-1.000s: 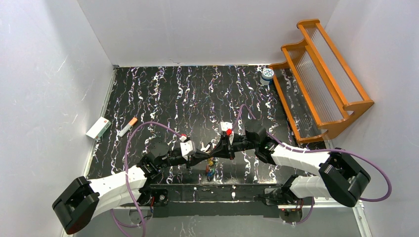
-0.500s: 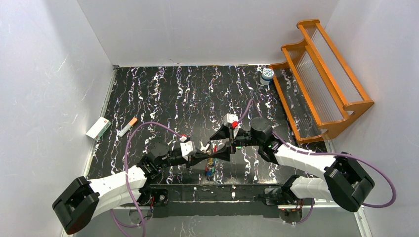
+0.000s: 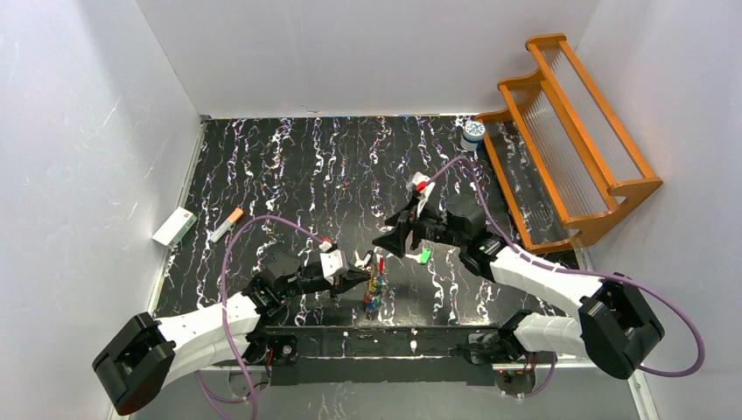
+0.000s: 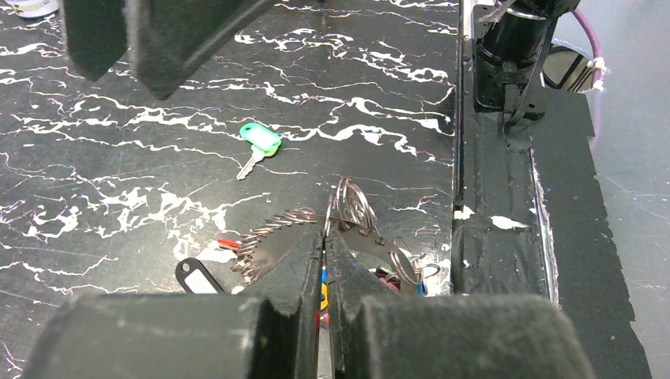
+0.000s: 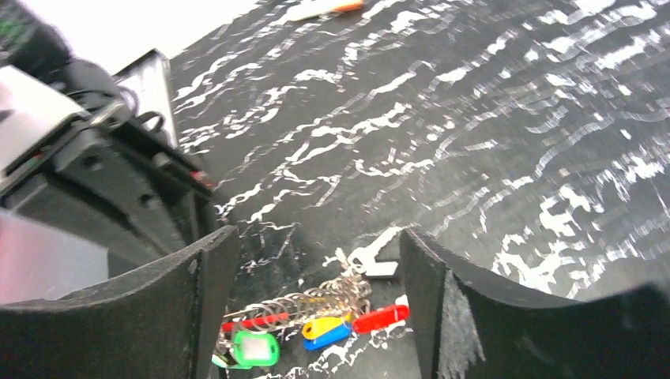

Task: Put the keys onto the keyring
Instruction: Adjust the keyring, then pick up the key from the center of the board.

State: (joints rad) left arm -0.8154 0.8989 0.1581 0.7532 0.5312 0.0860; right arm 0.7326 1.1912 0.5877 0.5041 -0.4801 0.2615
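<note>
Top view: the left gripper point(image 3: 360, 278) is held above the table near its front edge. Its jaws are clamped on the keyring point(image 3: 374, 282), and the strung keys point(image 3: 374, 302) are bunched just below. The right gripper point(image 3: 395, 238) is hovering with jaws spread, carrying nothing. A loose green key point(image 3: 424, 255) is lying on the table just beside it.

Left wrist view: the fingers are pinching the keyring point(image 4: 351, 207), which is standing up past their tips. The green key point(image 4: 258, 142) is lying apart, nothing touching it.

Right wrist view: the spread fingers point(image 5: 209, 308) are framing the keys point(image 5: 332, 328); red, yellow, blue and green heads are showing.

Judgement: the step in hand looks like fetching the green key. The next move calls for the right gripper descending over it and pinching the plastic head, leaving the hole free for the keyring.
</note>
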